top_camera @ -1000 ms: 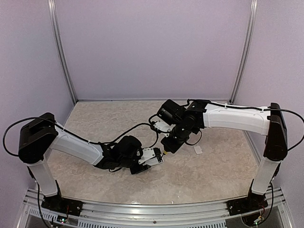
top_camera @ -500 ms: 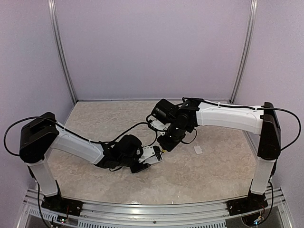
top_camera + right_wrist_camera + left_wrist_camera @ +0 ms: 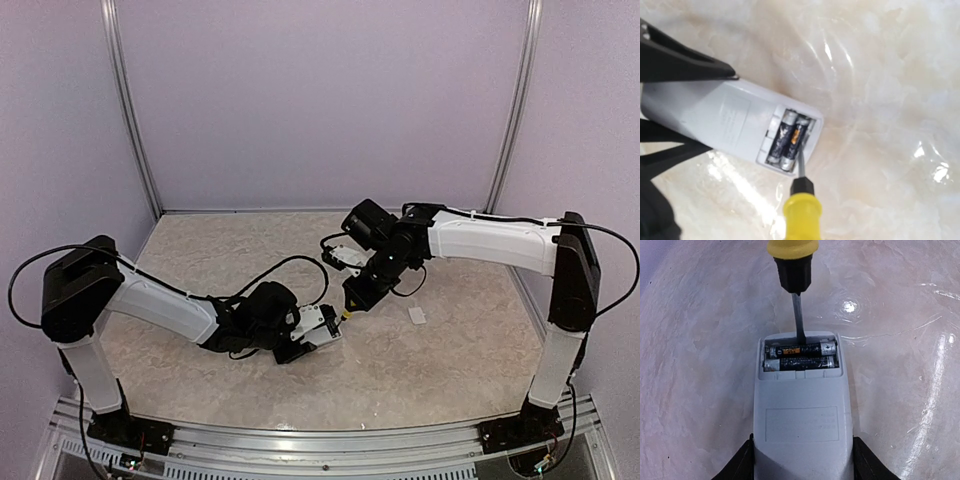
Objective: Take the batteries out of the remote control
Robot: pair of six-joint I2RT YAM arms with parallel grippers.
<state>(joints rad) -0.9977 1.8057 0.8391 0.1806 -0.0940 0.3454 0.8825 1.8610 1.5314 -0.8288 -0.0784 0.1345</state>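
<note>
Nearest in the left wrist view, the left claw [image 3: 802, 462] was clamped on the remote control [image 3: 802, 415], one finger on each long side of its near end, and held it flat on the bench [image 3: 700, 340] with the back face up. The long axis of the remote ran straight away from this claw. At its far end the compartment [image 3: 800, 372] was open, and the two batteries [image 3: 800, 356] lay in it side by side, touching, with their long axes across the remote and not along it. From beyond that far end came the screwdriver [image 3: 792, 262], its shaft almost in line with the remote's long axis, so it met the batteries at a right angle. Its tip stood at the farther battery, near the middle of its length. I could not tell whether the tip was under the battery or only against it. The right claw [image 3: 352, 300] was closed on the yellow handle and was the nearer one for the prying. My judgement is that the tip must lever this farther battery upward, out of its seat. Farther off to the right, well apart, lay a small white cover piece [image 3: 418, 316].
</note>
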